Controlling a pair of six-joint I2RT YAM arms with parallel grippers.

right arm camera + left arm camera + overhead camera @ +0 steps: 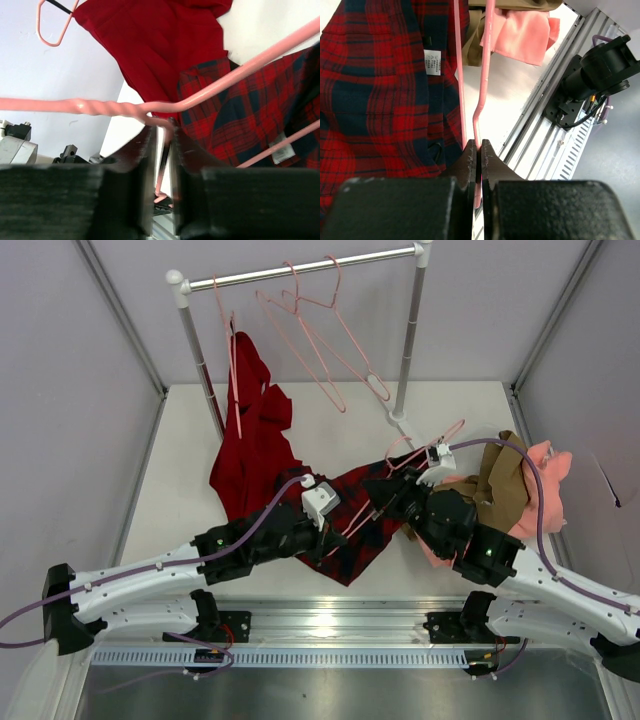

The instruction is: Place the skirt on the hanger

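The red and navy plaid skirt (355, 552) lies crumpled on the table between my two arms. It fills the left of the left wrist view (370, 90) and shows at the right of the right wrist view (260, 115). The pale-pink hanger (440, 437) is held in the air above it. My left gripper (343, 532) is shut on one hanger wire (459, 75), as the left wrist view (476, 146) shows. My right gripper (386, 500) pinches the hanger (110, 107) just below its twisted neck, as the right wrist view (161, 129) shows.
A white clothes rack (300, 270) stands at the back with spare pink hangers (330, 350) and a plain red garment (250, 445) hanging at its left. A tan and pink pile of clothes (515, 485) lies at the right. A metal rail (320, 625) runs along the near edge.
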